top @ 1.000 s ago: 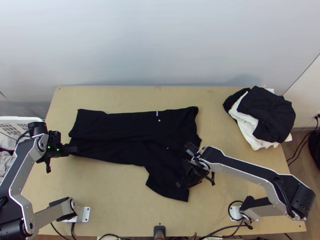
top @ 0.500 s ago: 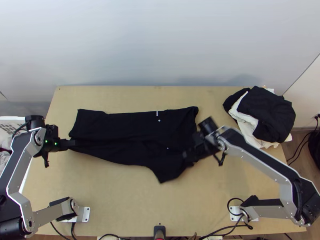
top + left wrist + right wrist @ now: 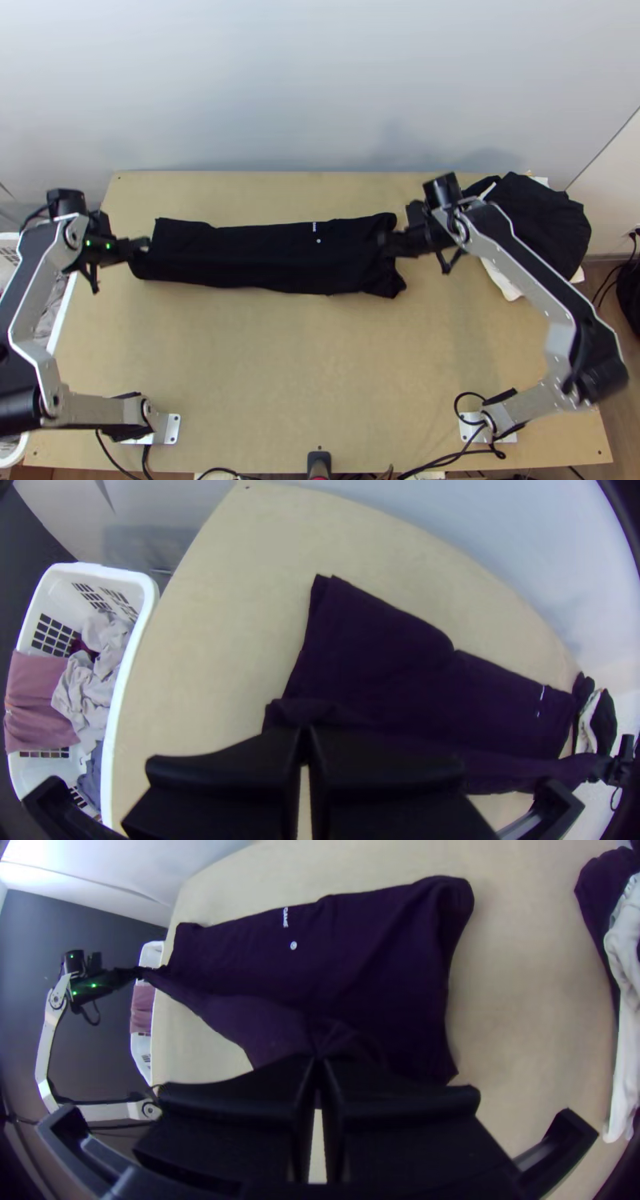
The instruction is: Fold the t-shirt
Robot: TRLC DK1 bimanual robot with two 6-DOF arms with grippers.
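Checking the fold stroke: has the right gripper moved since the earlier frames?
Yes. In the top view, the right gripper has moved up the picture, farther from the near edge of the table.

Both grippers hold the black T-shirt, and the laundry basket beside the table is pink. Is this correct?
No: the left wrist view shows the laundry basket white, not pink. The left gripper and the right gripper do hold the black T-shirt.

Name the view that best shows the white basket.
Left wrist view: most of the basket is in frame, slotted walls and all, with grey cloth and pink cloth inside. Top view: partly hidden, cut off at the left edge. Right wrist view: small, far off, pink cloth visible.
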